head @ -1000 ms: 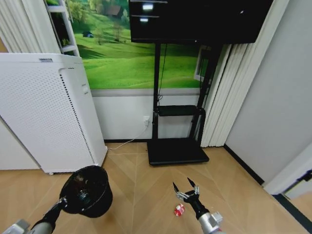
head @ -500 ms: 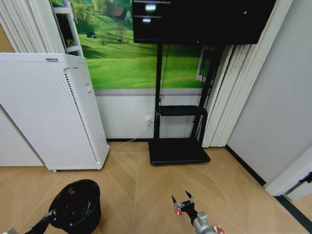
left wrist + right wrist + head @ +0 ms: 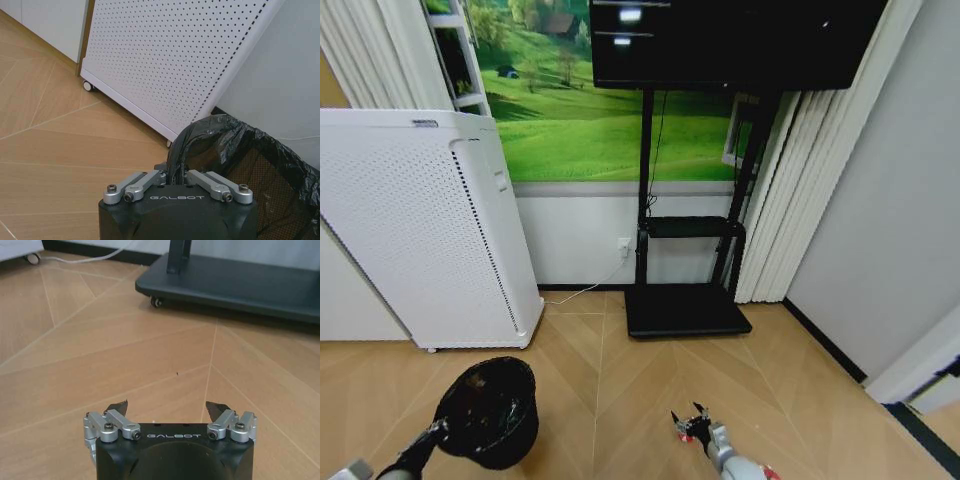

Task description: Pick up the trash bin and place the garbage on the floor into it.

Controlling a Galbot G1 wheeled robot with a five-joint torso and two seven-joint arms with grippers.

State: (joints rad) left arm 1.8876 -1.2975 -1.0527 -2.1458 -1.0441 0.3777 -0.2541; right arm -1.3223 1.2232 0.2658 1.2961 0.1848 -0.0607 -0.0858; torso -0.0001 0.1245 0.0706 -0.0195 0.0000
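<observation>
The bin-carrying part of the task is judged done, and the collecting of garbage is in hand. The trash bin (image 3: 485, 412) is being held off the floor (image 3: 620, 380) at about 7 o'clock in the head view, its black liner rim being pinched by the left hand (image 3: 175, 176), whose fingers are drawn together on the plastic. The tall white air purifier (image 3: 420, 230) is standing behind it at 10 o'clock.

The right hand (image 3: 693, 425) is being held low at about 5 o'clock, near the floor, with its fingers (image 3: 217, 410) spread wide and nothing between them. In the head view a small red-and-white scrap (image 3: 685, 434) is lying right at the fingertips, slightly to their 8 o'clock; whether it is being touched cannot be told. Another red scrap (image 3: 767, 471) is seen at the lower edge, beside the arm.

The next move is judged to call for the fingers being lowered around the nearer scrap and closed, then a carry across to the bin, which is well apart towards 9 o'clock. The TV stand base (image 3: 685, 310) is being kept clear of.
</observation>
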